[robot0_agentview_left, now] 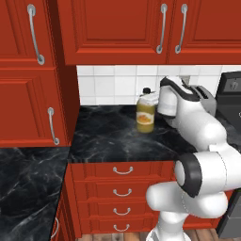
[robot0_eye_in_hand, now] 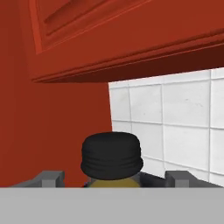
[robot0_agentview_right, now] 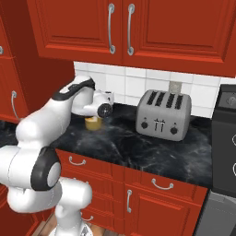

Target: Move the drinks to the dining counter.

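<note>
The hand point(robot0_eye_in_hand: 113, 177) sits right at the squat amber-orange juice bottle with the dark cap point(robot0_agentview_left: 145, 112), one dark fingertip point(robot0_eye_in_hand: 49, 178) to either side of that ribbed black cap, level with its base. Whether the fingers press on the bottle or merely flank it, I cannot tell. The bottle stands upright on the black marbled counter point(robot0_agentview_left: 113, 139), far back near the white tiled wall point(robot0_agentview_left: 110, 84), well to the right of the tall red cabinet point(robot0_agentview_left: 28, 70). The white arm point(robot0_agentview_left: 197, 127) reaches in from the right. From the right base view only the bottle's lower amber part peeks out under the wrist. Well off to the right on the same counter stands the silver four-slot toaster point(robot0_agentview_right: 163, 114), against the tiles. Red wall cabinets with grey handles point(robot0_agentview_right: 138, 27) hang above, red drawers point(robot0_agentview_left: 122, 190) below the counter edge.
</note>
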You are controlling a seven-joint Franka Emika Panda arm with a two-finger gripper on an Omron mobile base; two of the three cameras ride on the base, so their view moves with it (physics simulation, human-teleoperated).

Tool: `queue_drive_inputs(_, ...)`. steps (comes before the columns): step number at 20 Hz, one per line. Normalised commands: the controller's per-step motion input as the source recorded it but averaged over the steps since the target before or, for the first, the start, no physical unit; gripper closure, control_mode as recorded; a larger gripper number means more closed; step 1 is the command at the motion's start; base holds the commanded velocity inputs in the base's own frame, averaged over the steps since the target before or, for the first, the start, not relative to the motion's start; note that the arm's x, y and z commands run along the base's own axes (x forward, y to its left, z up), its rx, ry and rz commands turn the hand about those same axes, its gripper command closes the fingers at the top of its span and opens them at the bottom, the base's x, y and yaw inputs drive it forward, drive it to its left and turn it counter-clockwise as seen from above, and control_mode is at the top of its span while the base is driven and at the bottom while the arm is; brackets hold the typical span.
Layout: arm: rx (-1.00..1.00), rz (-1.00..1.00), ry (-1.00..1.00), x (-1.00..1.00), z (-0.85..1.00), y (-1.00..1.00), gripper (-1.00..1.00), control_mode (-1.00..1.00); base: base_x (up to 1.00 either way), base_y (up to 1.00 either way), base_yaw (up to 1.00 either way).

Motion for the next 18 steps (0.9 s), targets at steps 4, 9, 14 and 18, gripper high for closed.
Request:
queue_drive_inputs(4, 0.00, 0.11, -0.21, -0.37, 0.00, 0.00, 1.00, -1.00, 0.00, 0.00, 0.00)
queue_drive_inputs(9, 0.00, 0.07, -0.06, -0.26, 0.00, 0.00, 1.00, -1.00, 0.00, 0.00, 0.00)
queue_drive_inputs(14, 0.00, 0.01, 0.00, -0.18, 0.03, 0.00, 1.00, -1.00, 0.00, 0.00, 0.00)
queue_drive_inputs(18, 0.00, 0.00, 0.00, -0.10, 0.08, 0.00, 1.00, -1.00, 0.00, 0.00, 0.00)
